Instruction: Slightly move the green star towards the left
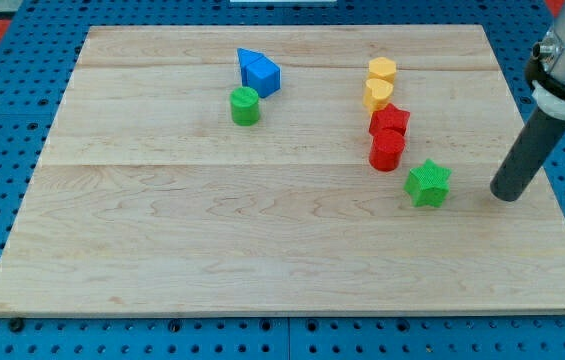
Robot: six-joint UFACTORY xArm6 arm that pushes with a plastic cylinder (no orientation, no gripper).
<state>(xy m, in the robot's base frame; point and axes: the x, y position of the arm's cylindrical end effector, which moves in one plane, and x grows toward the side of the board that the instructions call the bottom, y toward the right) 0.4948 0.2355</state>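
Observation:
The green star [428, 184] lies on the wooden board [212, 240] at the view's right, just below and right of a red cylinder [387, 151]. My tip [507, 195] rests on the board to the right of the green star, about a block's width away and not touching it. The rod rises from the tip towards the view's upper right.
A red star-like block [390, 121] sits above the red cylinder. A yellow heart [379, 95] and a yellow hexagon [382, 71] stand above those. At the view's upper middle are a blue triangle [249, 61], a blue block [263, 77] and a green cylinder [245, 105].

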